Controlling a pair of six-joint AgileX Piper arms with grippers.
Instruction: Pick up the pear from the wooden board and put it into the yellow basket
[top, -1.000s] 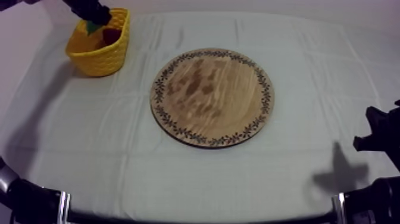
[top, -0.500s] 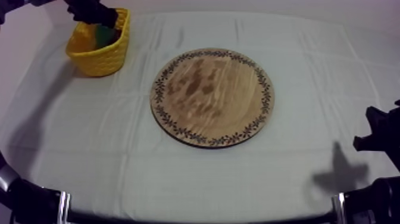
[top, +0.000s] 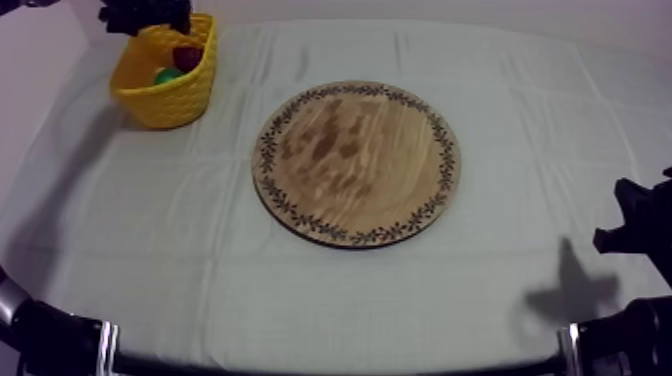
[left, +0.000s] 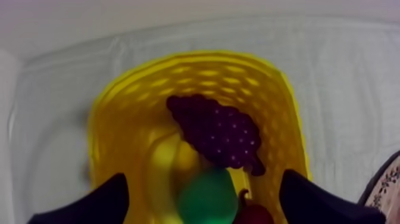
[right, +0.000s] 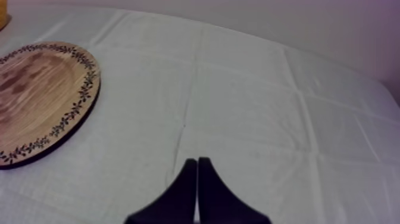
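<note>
The green toy pear (top: 166, 75) lies in the yellow woven basket (top: 165, 100), far left, under my left gripper (left: 202, 193), whose fingers are apart. Pulling away too low could catch the rim and tip it.

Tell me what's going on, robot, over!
Left claw open above basket. Right claw shut, low over cloth. Pear in basket, next to grapes. Nothing in the way.

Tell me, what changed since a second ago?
The left gripper let go of the pear, which now lies in the yellow basket beside the grapes. It stayed above the basket, and its fingers are open. The wooden board and the shut right gripper stayed put.
</note>
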